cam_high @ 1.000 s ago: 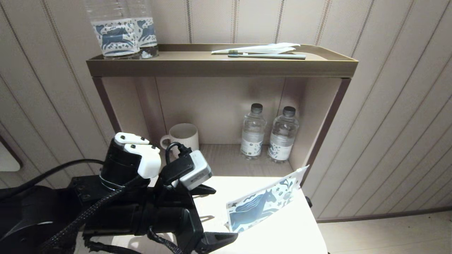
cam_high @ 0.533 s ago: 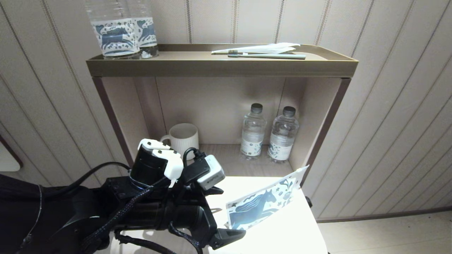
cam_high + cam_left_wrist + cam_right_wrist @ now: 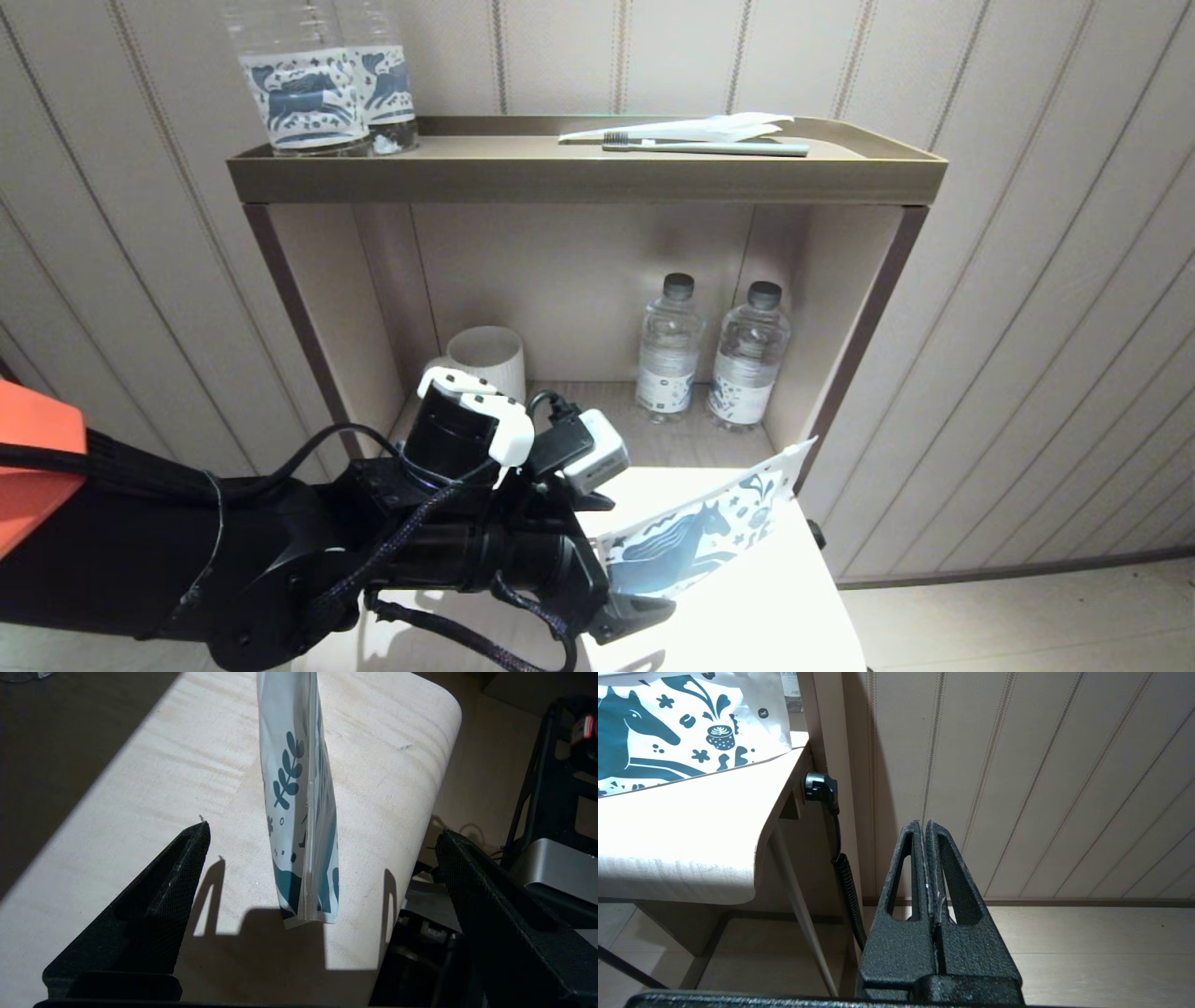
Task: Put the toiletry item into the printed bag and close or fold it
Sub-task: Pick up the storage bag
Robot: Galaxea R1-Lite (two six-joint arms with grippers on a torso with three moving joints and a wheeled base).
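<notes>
The printed bag [image 3: 695, 546], white with a teal horse, stands on its long edge on the white table [image 3: 747, 621], its far end leaning on the shelf frame. My left gripper [image 3: 635, 555] is open at the bag's near end. In the left wrist view the bag [image 3: 299, 788] shows edge-on between the spread fingers [image 3: 177, 877], touching neither. A pale toothbrush [image 3: 709, 147] lies on the top shelf beside a white wrapper [image 3: 695, 126]. My right gripper [image 3: 924, 826] is shut on nothing, low beside the table and right of the bag [image 3: 668, 732].
Two clear bottles with horse labels [image 3: 313, 89] stand at the left of the top shelf tray [image 3: 588, 177]. In the lower shelf are a white mug [image 3: 485, 359] and two small water bottles [image 3: 667, 350]. A black cable [image 3: 845, 877] hangs under the table's right edge.
My left arm has moved right and forward, so its open fingers now straddle the bag's near end. The bag and toothbrush have not moved.
</notes>
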